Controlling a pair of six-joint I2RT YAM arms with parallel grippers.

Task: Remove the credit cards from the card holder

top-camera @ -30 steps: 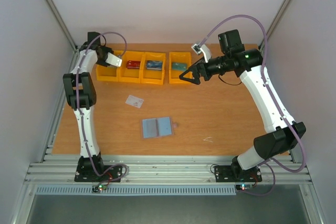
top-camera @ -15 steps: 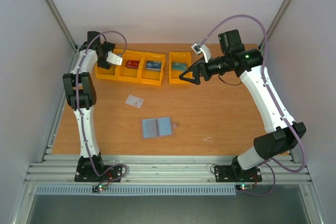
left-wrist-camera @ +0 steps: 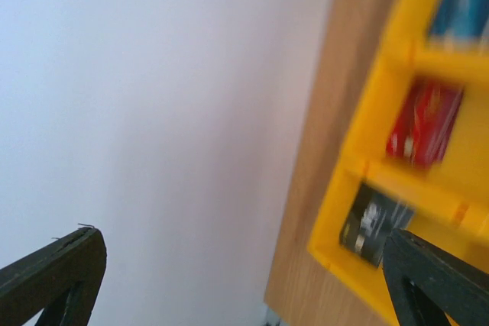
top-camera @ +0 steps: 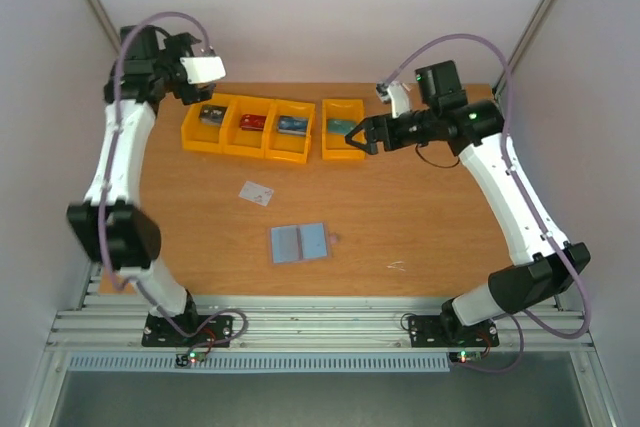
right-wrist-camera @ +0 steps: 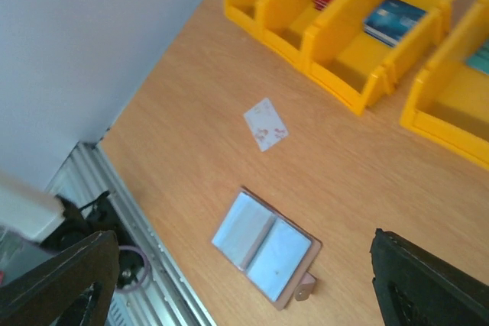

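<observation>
Left gripper lifted, flat creased card holder

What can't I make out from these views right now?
- Card holder: whether cards remain inside; pockets too small to read in top and right wrist views.
- Loose credit card: markings too small, both views.
- Yellow bins: contents smeared by motion blur, left wrist view.
- White speck right of the holder: too small to identify, top view.
</observation>
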